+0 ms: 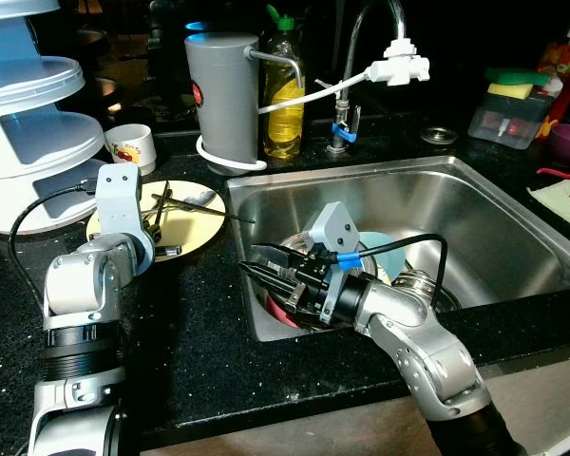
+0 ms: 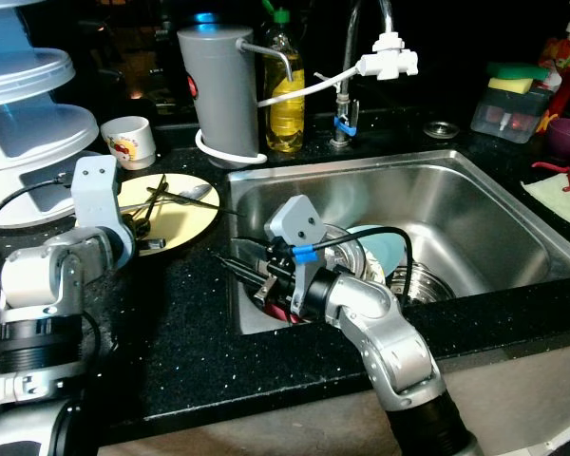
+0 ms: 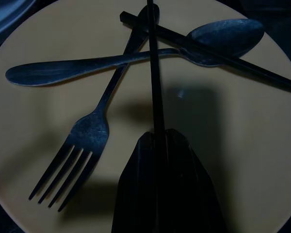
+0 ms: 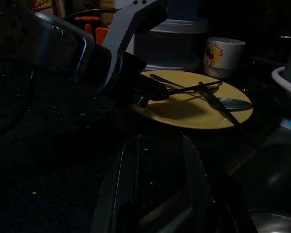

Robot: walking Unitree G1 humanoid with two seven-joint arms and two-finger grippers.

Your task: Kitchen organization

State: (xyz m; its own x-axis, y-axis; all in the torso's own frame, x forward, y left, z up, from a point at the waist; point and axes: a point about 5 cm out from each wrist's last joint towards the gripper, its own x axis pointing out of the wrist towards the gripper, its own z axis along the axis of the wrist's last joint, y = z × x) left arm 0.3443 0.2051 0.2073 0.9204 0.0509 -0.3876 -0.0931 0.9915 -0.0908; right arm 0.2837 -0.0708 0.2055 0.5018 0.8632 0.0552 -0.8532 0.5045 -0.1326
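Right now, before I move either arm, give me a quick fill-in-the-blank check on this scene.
1. The left gripper is shut on a black ____ over the yellow plate.
2. On that plate lie a spoon and a ____.
3. The right gripper is down in the ____.
4. The white cup stands ____ the plate.

Missing words: chopstick; fork; sink; behind

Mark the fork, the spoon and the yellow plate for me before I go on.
fork [image 3: 89, 133]: left wrist view, on its neck just above the tines.
spoon [image 3: 225, 36]: left wrist view, on the bowl.
yellow plate [image 3: 242, 145]: left wrist view, on a bare part of its face.
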